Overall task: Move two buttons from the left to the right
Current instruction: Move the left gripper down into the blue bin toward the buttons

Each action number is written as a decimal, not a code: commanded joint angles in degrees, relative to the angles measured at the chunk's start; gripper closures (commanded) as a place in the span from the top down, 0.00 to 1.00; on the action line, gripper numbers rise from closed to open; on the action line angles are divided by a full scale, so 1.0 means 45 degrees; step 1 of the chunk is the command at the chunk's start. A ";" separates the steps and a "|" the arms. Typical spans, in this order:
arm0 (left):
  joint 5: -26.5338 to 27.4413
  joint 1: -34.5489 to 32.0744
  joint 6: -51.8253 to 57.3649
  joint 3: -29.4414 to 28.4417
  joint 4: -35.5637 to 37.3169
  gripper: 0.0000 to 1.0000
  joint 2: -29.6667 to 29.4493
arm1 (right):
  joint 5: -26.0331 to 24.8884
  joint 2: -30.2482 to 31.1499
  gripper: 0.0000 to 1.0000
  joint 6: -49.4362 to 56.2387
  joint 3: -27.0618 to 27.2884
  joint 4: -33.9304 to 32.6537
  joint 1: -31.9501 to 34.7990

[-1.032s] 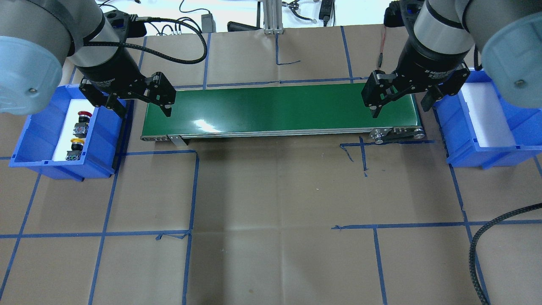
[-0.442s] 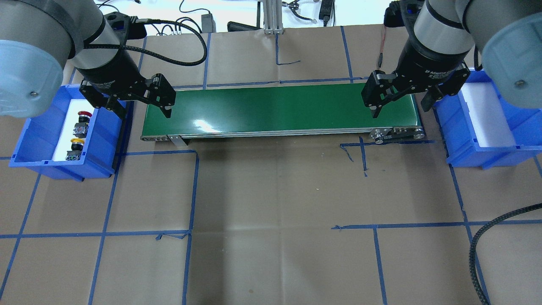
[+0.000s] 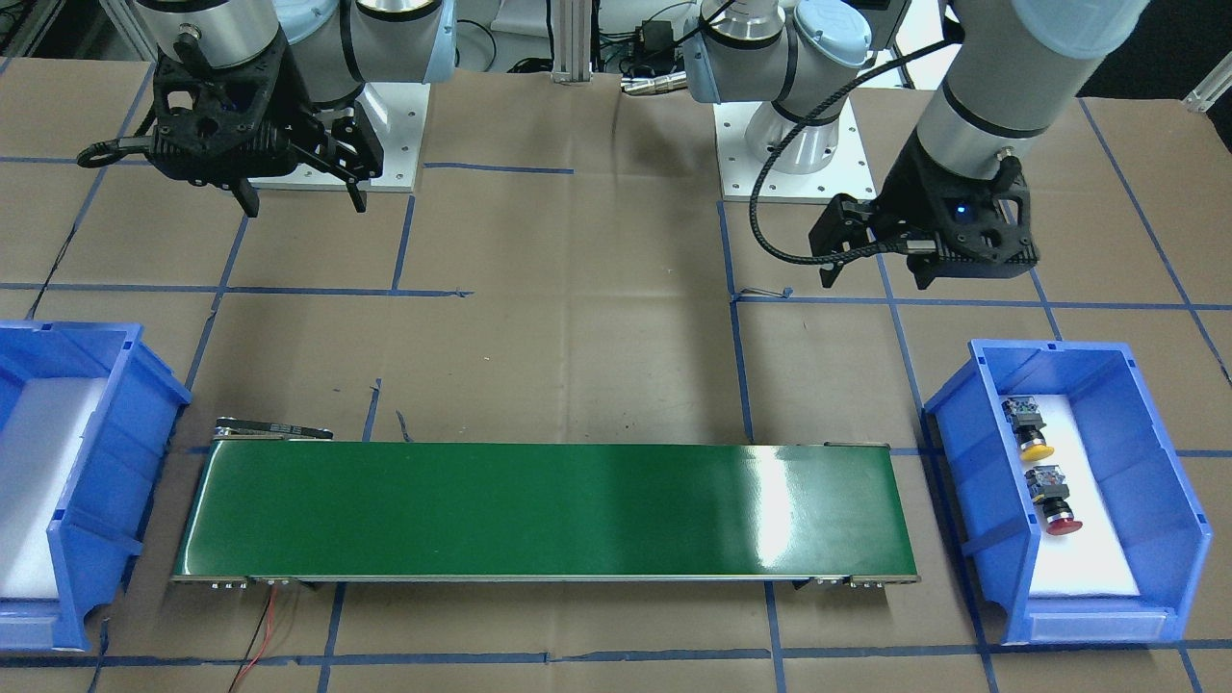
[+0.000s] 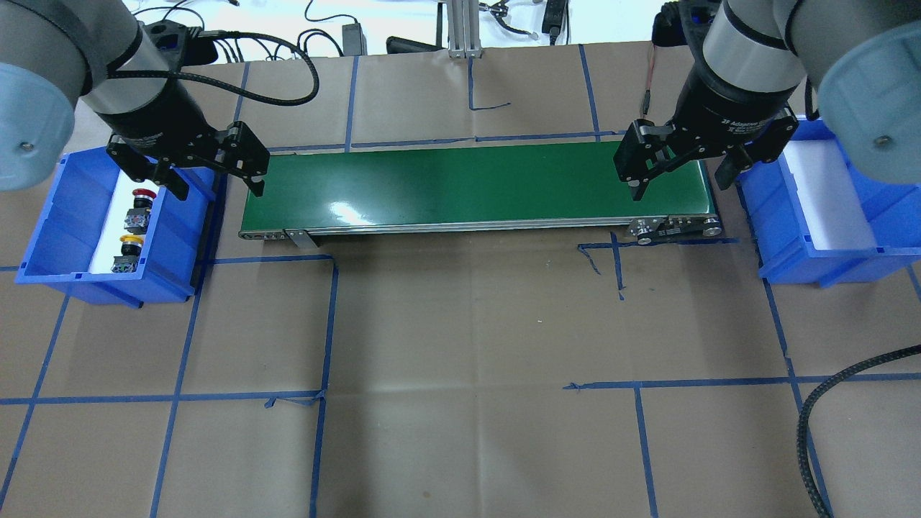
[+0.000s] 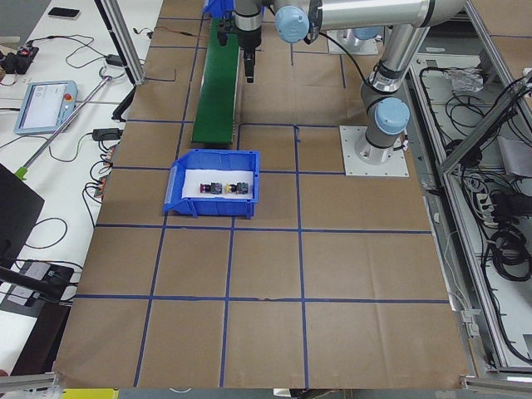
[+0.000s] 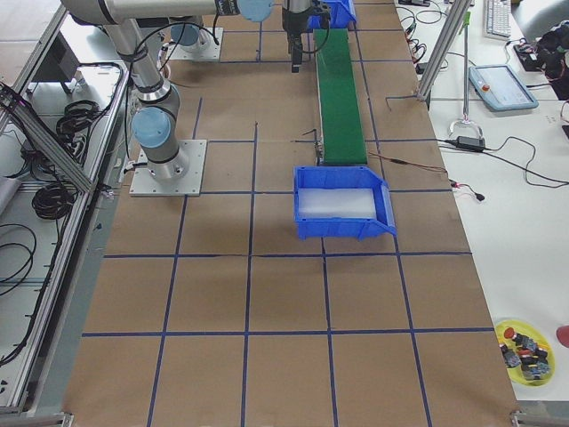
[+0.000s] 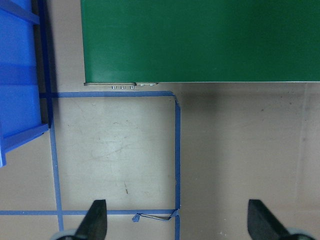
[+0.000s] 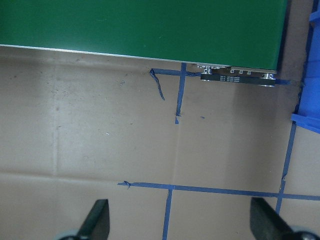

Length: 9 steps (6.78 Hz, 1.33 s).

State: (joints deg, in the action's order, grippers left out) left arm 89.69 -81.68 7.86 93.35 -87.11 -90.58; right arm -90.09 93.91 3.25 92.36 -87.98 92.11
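The red-capped button and the yellow-capped button lie on white padding in the left blue bin. They also show in the front-facing view, the yellow one and the red one. My left gripper is open and empty. It hovers over the brown paper in front of the left end of the green conveyor belt. In the left wrist view its fingers stand wide apart over brown paper. My right gripper is open and empty over the paper in front of the belt's right end.
The right blue bin holds only white padding. A black braided cable loops in at the front right. Blue tape lines cross the brown paper on the table. The conveyor's drive end lies beside the right bin.
My left gripper has moved left a little, still over the paper in front of the belt. My right gripper has not moved.
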 commanded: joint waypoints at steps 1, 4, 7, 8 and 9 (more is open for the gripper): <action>0.0010 0.2165 0.2131 -0.0235 0.0021 1.00 -0.0377 | 0.0000 -0.0009 1.00 0.0000 0.0002 0.0000 0.0000; 0.0010 0.5699 0.5724 -0.0333 0.0836 1.00 -0.1352 | 0.0000 0.0010 1.00 0.0000 0.0022 0.0000 0.0000; -0.0146 0.6355 0.6731 0.0191 0.3179 1.00 -0.2528 | 0.0000 0.0010 1.00 0.0000 0.0022 0.0000 0.0000; -0.0146 0.6315 0.6711 0.0406 0.3205 1.00 -0.2567 | 0.0000 -0.0009 1.00 0.0000 0.0022 0.0000 0.0000; -0.0146 0.6257 0.6711 0.0718 0.3534 1.00 -0.2587 | 0.0000 0.0010 1.00 0.0000 0.0022 0.0000 0.0000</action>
State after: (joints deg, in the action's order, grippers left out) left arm 89.06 -53.30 38.04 95.05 -72.79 -101.98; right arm -90.09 93.92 3.25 92.46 -87.98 92.11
